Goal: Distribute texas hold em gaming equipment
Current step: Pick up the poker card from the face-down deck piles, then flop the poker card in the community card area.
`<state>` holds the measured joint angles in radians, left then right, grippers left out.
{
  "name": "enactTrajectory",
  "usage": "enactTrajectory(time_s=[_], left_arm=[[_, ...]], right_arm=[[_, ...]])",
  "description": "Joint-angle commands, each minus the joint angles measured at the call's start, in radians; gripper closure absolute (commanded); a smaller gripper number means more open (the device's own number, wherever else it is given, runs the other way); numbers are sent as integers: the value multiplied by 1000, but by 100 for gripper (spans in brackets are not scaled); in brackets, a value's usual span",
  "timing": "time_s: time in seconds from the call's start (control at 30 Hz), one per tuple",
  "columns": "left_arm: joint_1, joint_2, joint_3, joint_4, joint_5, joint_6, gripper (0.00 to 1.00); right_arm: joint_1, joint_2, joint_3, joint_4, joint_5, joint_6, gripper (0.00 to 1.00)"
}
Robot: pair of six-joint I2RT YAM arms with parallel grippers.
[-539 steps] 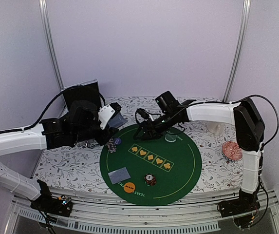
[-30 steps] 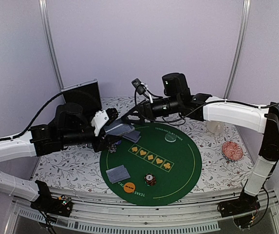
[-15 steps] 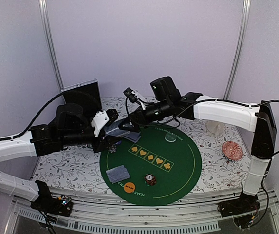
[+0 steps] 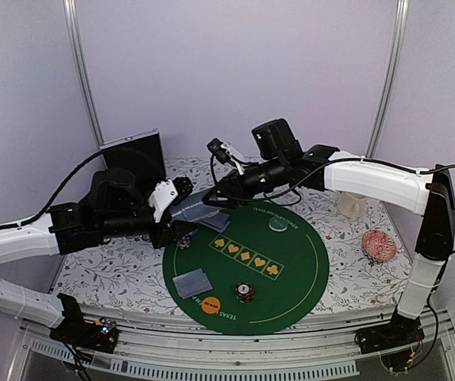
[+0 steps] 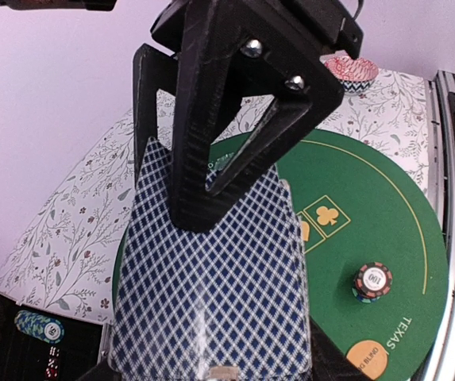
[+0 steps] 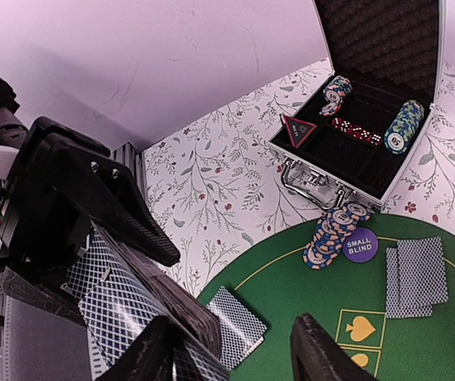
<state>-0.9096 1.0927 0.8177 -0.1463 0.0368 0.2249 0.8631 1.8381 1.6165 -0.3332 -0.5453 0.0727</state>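
Pale lilac walls stand behind a flower-printed worktop [image 4: 100, 274] that carries a round green mat [image 4: 298, 270]. From above, the left claw [image 4: 181, 206] holds a deck of cards [image 4: 194, 208] in the air over the mat's far left edge, and the right claw [image 4: 211, 195] reaches across to meet the deck's far end. On the mat lie a pair of cards [image 4: 193, 283] at the left, an orange disc [image 4: 210, 304] at the near edge, a short chip stack [image 4: 245, 293] just right of it and a clear disc [image 4: 277, 225] at the far side. A white mug [image 4: 352, 205] and a red patterned bowl [image 4: 379, 244] sit off the mat to the right, and a black case [image 4: 134, 155] stands at the far left. The left wrist view shows the deck, its backs in a blue-and-white diamond print, clamped at its near end between the left claw's own fingers, while one black finger [image 5: 199, 190] of the right claw has its tip against the top card. In the right wrist view that claw's fingers [image 6: 314, 349] stand apart, the deck's edge beside the left-hand one; whether they grip a card cannot be told. Beyond them the open case holds a red-edged triangle marker [image 6: 297, 128], red dice [image 6: 358, 133] and spare chips [image 6: 402, 127]. A leaning chip pile [image 6: 334, 230] and a purple disc [image 6: 360, 246] sit on the mat before it, with two overlapping cards [image 6: 416, 274] to their right.
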Motion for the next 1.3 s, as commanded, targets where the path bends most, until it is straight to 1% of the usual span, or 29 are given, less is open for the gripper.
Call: enactTrajectory(time_s=[0.0, 0.17, 0.23, 0.3, 0.37, 0.7, 0.77, 0.8, 0.87, 0.93, 1.0, 1.03, 1.13, 1.27], left_arm=[[-8, -10, -4, 47, 9, 9, 49], [-8, -9, -3, 47, 10, 9, 49], [-8, -10, -3, 47, 10, 9, 49], [-8, -10, -3, 47, 9, 9, 49], [-9, -9, -3, 47, 8, 9, 49], [-8, -8, -2, 47, -19, 8, 49], [-8, -7, -2, 50, -49, 6, 49], [-8, -6, -2, 53, -70, 5, 49], [-8, -9, -2, 60, -117, 2, 49], [-7, -12, -2, 68, -168, -4, 49], [-3, -16, -2, 77, -220, -10, 49], [-1, -20, -2, 81, -238, -13, 50], [10, -35, -10, 101, -294, -22, 50], [26, -54, -15, 118, -360, -30, 50]], right_arm=[[-8, -50, 3, -28, 7, -11, 54], [-12, -71, 5, -50, 31, -16, 69], [-14, -79, 7, -60, 37, -17, 78], [-16, -87, 8, -69, 44, -20, 90], [-17, -94, 13, -83, 52, -23, 96], [-53, -172, 13, -116, 79, -20, 98], [-74, -197, 13, -131, 144, -5, 98], [-84, -210, 14, -144, 201, 2, 98], [-91, -227, 13, -179, 383, 21, 98], [-91, -208, 15, -237, 582, 22, 98], [-89, -145, 44, -344, 745, 37, 98], [-85, -99, 72, -398, 788, 44, 98], [-54, 49, 176, -508, 888, 48, 98], [15, 230, 296, -541, 990, -8, 99]])
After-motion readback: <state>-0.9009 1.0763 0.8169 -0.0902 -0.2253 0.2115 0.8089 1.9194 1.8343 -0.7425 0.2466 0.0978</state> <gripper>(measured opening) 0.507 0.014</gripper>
